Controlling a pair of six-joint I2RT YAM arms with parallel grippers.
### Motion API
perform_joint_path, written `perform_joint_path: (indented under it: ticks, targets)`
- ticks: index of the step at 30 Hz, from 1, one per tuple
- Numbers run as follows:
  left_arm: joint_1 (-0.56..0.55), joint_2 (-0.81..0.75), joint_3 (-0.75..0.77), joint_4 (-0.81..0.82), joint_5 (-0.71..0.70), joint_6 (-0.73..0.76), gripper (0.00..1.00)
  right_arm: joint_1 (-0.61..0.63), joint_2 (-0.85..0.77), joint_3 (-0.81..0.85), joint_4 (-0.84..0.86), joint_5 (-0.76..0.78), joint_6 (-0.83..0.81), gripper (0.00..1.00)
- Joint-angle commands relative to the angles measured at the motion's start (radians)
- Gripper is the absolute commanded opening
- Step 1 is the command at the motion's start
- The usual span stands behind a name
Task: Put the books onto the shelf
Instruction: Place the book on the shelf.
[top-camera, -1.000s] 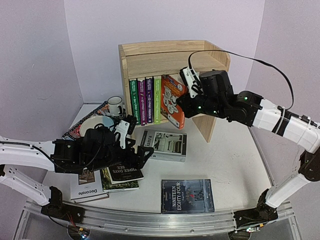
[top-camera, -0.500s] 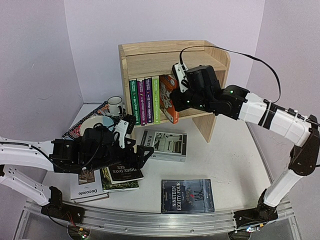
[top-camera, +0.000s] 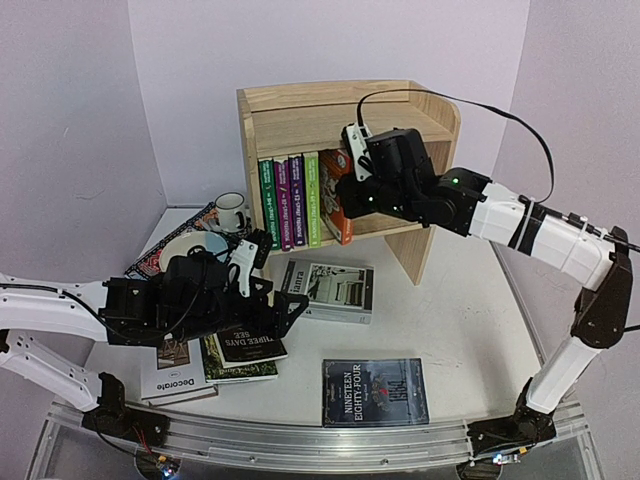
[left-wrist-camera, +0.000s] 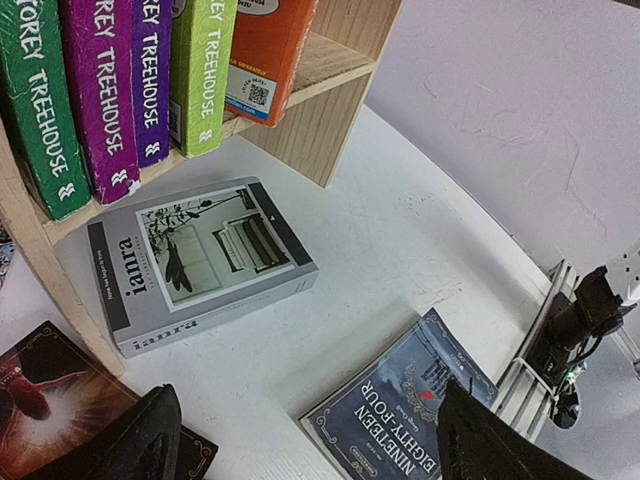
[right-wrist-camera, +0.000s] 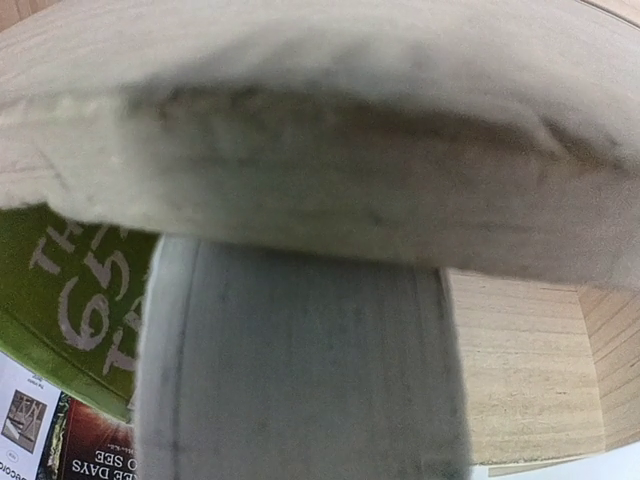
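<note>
On the shelf (top-camera: 300, 100), an orange book (top-camera: 333, 224) is pinched by the right gripper (top-camera: 347, 190), while the left gripper (top-camera: 280, 300) is spread wide, books (top-camera: 250, 347) underneath.

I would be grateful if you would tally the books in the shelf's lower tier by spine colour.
green book: 1
purple books: 2
lime-green book: 1
orange book: 1
Total: 5
</note>
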Motion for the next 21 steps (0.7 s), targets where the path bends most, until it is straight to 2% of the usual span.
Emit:
perform_joint_path:
  ticks: [1, 8, 11, 19, 21]
  targets:
    - [0.004, 0.004, -0.001, 0.015, 0.009, -0.013, 0.9, 0.001, 0.005, 0.048, 0.141, -0.064, 0.074, 0.09]
    - [0.004, 0.012, 0.002, 0.016, 0.012, -0.013, 0.9, 0.008, 0.03, 0.074, 0.141, -0.107, 0.111, 0.16]
    - [0.004, 0.009, -0.002, 0.016, 0.011, -0.015, 0.9, 0.018, 0.038, 0.088, 0.138, -0.111, 0.107, 0.23]
    - [0.004, 0.006, -0.005, 0.016, 0.009, -0.019, 0.9, 0.044, 0.057, 0.118, 0.127, -0.112, 0.092, 0.27]
    - [0.004, 0.007, -0.006, 0.016, 0.008, -0.019, 0.9, 0.053, 0.061, 0.125, 0.123, -0.11, 0.084, 0.3]
